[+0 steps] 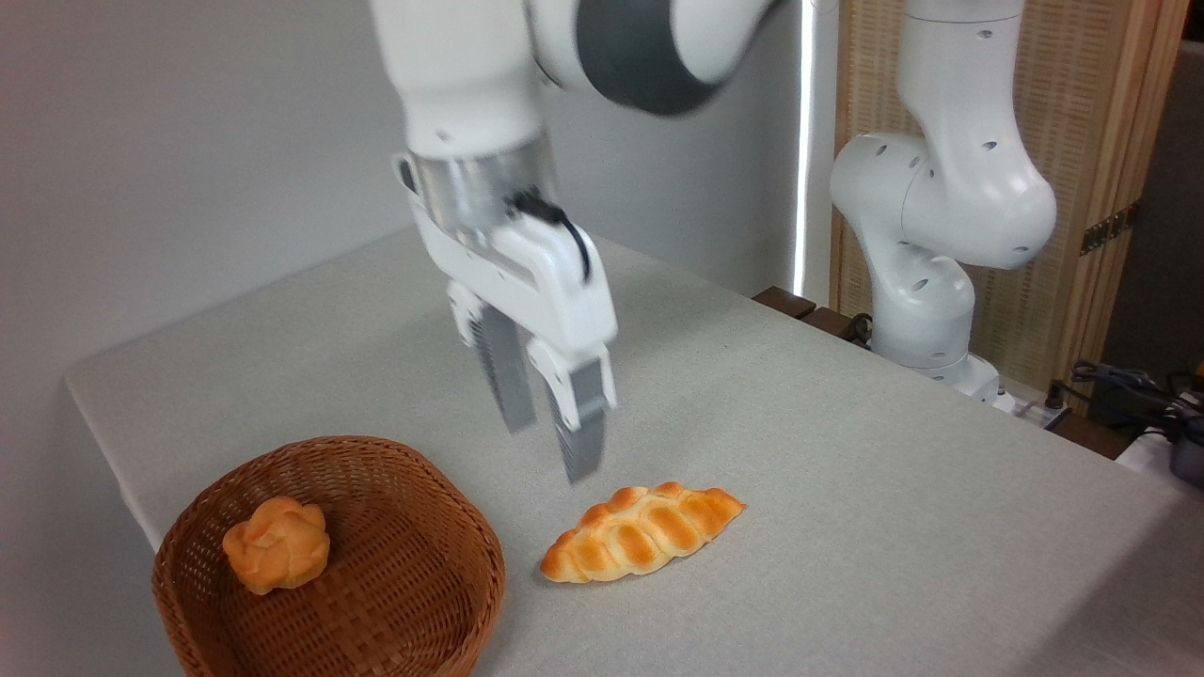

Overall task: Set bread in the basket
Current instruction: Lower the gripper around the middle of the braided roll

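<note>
The gripper (550, 447) hung released above the braided loaf (642, 532); an off-centre grasp could tip it short of the wicker basket (414, 602).

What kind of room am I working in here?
Probably a lab or office test setup: a Franka arm mounted beside a cloth-covered table, cables at right, plain grey wall, toy-like bread.
</note>
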